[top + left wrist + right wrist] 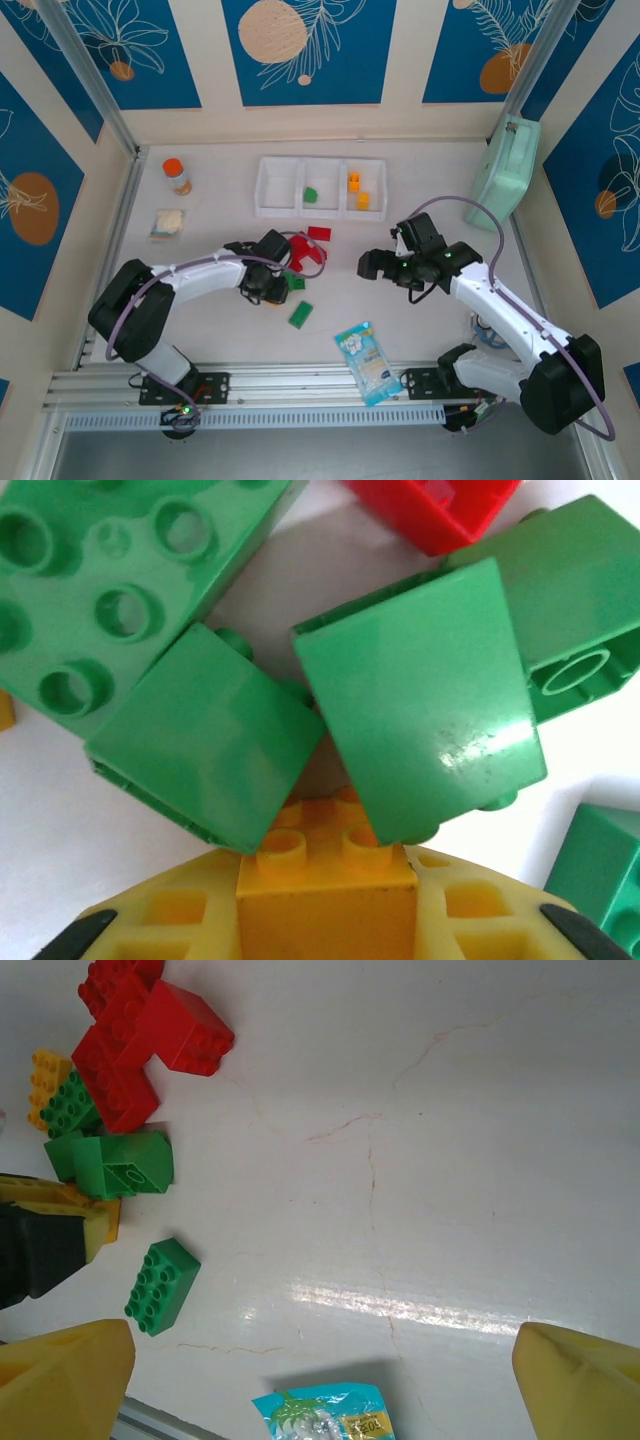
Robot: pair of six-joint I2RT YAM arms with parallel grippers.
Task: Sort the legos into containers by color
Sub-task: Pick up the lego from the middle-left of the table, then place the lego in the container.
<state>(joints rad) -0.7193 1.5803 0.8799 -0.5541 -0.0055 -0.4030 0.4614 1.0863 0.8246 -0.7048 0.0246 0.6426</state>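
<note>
My left gripper (pixel 326 875) is shut on a yellow-orange lego (pixel 327 900), pinched between its yellow fingers (pixel 165 920). Right beside it lie three green legos (pixel 205 750) (pixel 425 730), a larger studded green one (pixel 90 580) and red ones (pixel 430 510). From above, the left gripper (pixel 270 290) sits low in the lego pile beside the red legos (pixel 305 252). A lone green lego (pixel 300 314) lies nearer the front. My right gripper (pixel 373 264) hangs open over bare table, nothing between its fingers (pixel 65 1380). The containers (pixel 272 207) hold one green lego (pixel 310 195) and two yellow ones (pixel 358 191).
A blue-white snack packet (pixel 365 360) lies near the front edge, between the arm bases. The mint-green case (pixel 505 170) leans at the back right. An orange-lidded jar (pixel 177 176) and a small pale packet (pixel 167 223) sit at the back left.
</note>
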